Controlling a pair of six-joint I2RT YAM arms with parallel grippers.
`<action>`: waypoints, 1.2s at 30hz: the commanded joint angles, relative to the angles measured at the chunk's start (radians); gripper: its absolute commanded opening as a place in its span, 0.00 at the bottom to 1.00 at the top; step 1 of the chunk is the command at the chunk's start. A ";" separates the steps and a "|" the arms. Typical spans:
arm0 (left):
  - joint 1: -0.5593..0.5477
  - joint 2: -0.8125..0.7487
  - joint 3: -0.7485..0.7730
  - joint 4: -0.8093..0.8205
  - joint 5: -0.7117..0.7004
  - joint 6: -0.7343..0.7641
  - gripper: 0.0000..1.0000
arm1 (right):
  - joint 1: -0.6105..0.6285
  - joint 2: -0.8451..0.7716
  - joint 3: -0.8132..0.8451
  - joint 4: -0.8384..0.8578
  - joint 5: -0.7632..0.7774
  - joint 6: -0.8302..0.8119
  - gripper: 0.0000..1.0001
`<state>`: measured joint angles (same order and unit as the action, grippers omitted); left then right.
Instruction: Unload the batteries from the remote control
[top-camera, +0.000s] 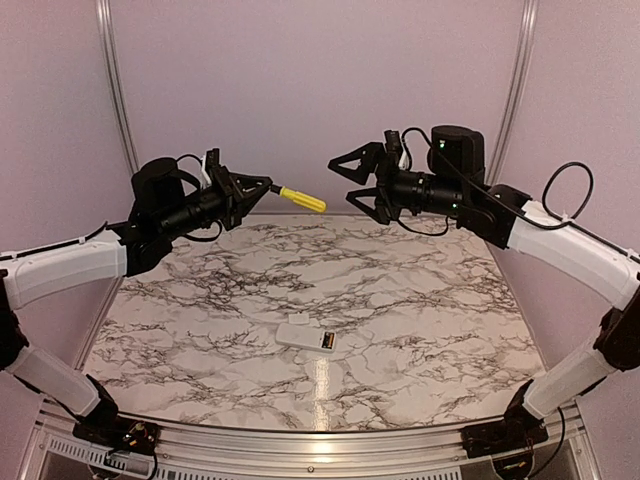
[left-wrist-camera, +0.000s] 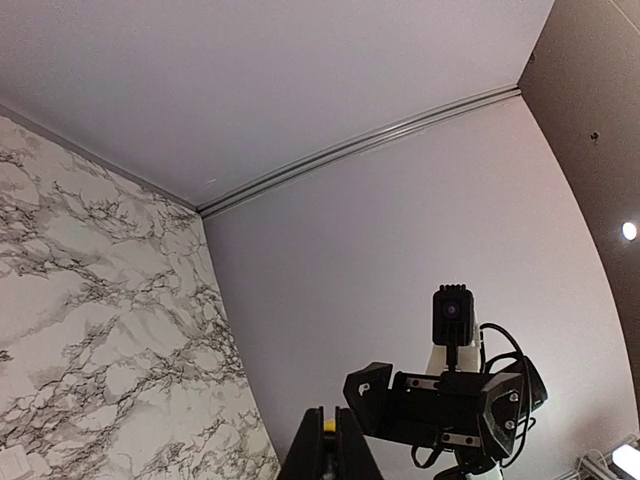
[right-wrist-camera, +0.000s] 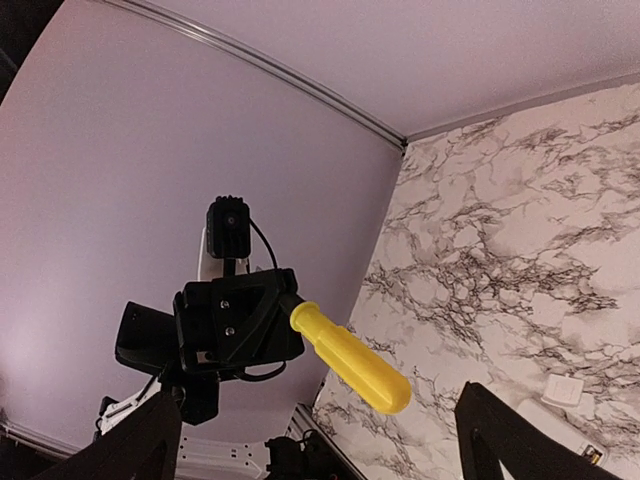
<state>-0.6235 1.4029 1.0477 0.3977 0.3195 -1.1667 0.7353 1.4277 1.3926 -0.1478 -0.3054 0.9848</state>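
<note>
Left gripper (top-camera: 258, 187), raised at 10 o'clock: jaws pinching yellow-handled tool (top-camera: 303, 199), handle pointing to 3 o'clock. Right gripper (top-camera: 344, 181), raised at 2 o'clock: jaws spread. Remote control (top-camera: 306, 336) flat on marble table (top-camera: 200, 300) at 6 o'clock, well apart from both.

We find the remote control (top-camera: 307, 336) lying on the bench (top-camera: 430, 290), about midway across and toward the near edge. Above the far left of the bench hangs the left hand (top-camera: 262, 187), and above the far right the right hand (top-camera: 341, 180). They face each other, apart. The tool (top-camera: 302, 199) sits in the left hand, jutting right between the two.
</note>
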 joint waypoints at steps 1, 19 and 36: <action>0.002 0.042 0.007 0.230 0.067 -0.141 0.00 | -0.005 0.029 -0.024 0.166 -0.024 0.089 0.94; -0.014 0.092 0.020 0.409 0.128 -0.266 0.00 | -0.002 0.092 -0.068 0.494 -0.183 0.213 0.86; -0.035 0.161 0.080 0.436 0.148 -0.238 0.00 | 0.020 0.122 -0.031 0.458 -0.198 0.230 0.68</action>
<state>-0.6548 1.5513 1.0920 0.8032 0.4492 -1.4288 0.7433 1.5391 1.3144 0.3340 -0.4931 1.2156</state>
